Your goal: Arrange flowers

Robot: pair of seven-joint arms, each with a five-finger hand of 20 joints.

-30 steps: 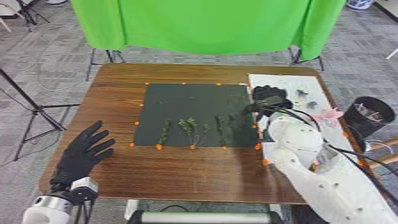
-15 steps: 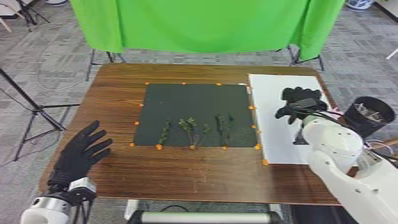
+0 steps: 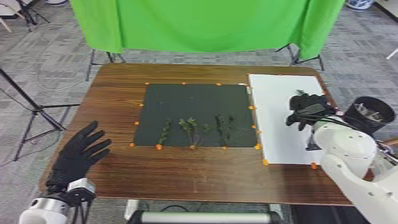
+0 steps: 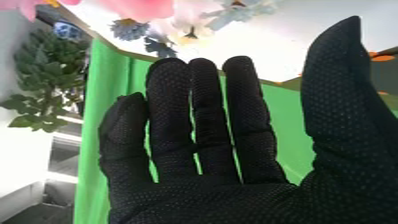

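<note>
Beyond the right hand [image 3: 309,106], its wrist view shows pink petals [image 4: 147,8].

I count 1 mat [image 3: 194,102], 1 sheet [image 3: 280,132], 1 bin [image 3: 378,101].

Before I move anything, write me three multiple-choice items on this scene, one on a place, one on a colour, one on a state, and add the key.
1. Where do the green sprigs lie?
A) in the bin
B) on the dark mat
C) on the floor

2. What colour is the cloth beyond the table?
A) red
B) yellow
C) green

3. How is the left hand?
A) open
B) in a fist
C) curled round a stem

Key:
1 B: they lie on its near part.
2 C: it hangs plain green.
3 A: its fingers are straight.
</note>
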